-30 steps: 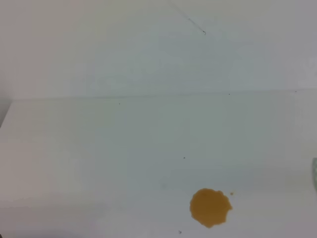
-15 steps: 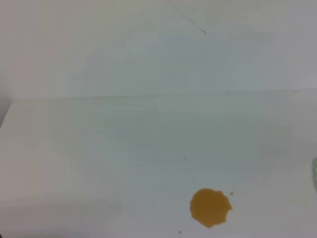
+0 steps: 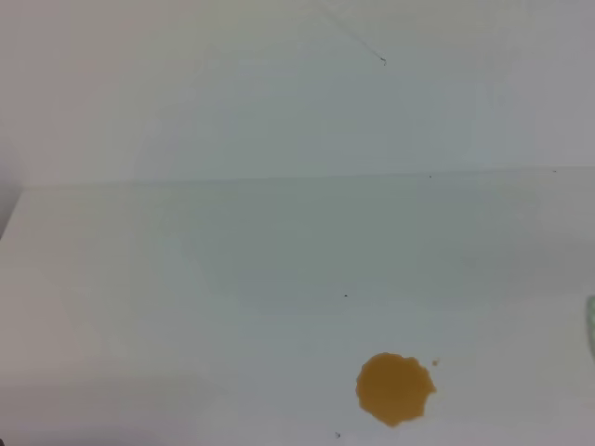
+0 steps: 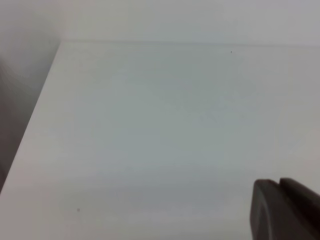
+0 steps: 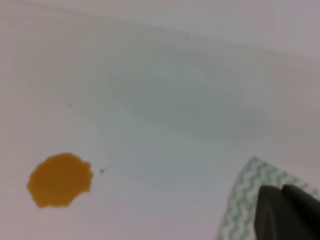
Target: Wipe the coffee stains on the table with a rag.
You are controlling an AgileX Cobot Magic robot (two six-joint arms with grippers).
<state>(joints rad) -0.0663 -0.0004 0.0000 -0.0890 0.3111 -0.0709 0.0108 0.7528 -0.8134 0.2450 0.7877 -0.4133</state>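
On the white table (image 3: 232, 279), as the exterior high view shows it, we are observing the coffee stains (image 3: 395, 388) lying at about five o'clock of the frame: one orange-brown blotch with a ragged edge and a tiny droplet of the same colour just beside it at its two o'clock. A sliver of the rag (image 3: 590, 321) is showing at the three o'clock edge, well apart from the blotch. A few dark specks (image 3: 346, 295) are dotting the surface. Neither arm is appearing in this view.

From the left wrist view, we are seeing bare table (image 4: 150, 125) and, at five o'clock, a dark blurred part of the left gripper (image 4: 285, 210). We cannot tell whether its jaws are spread or pressed together, and nothing is visibly held there.

From the right wrist view, we are noting the coffee stains (image 5: 60, 180) at eight o'clock, with the droplet just off the blotch toward three o'clock. The rag (image 5: 245, 200), pale with green-and-white wavy stripes, is sitting at five o'clock, well apart from the blotch and not touching it. The right gripper (image 5: 287, 212) is showing as a dark mass overlapping the rag's corner; we are recording its jaws as pressed together. Whether cloth is pinched between them we cannot tell, since the contact is hidden.
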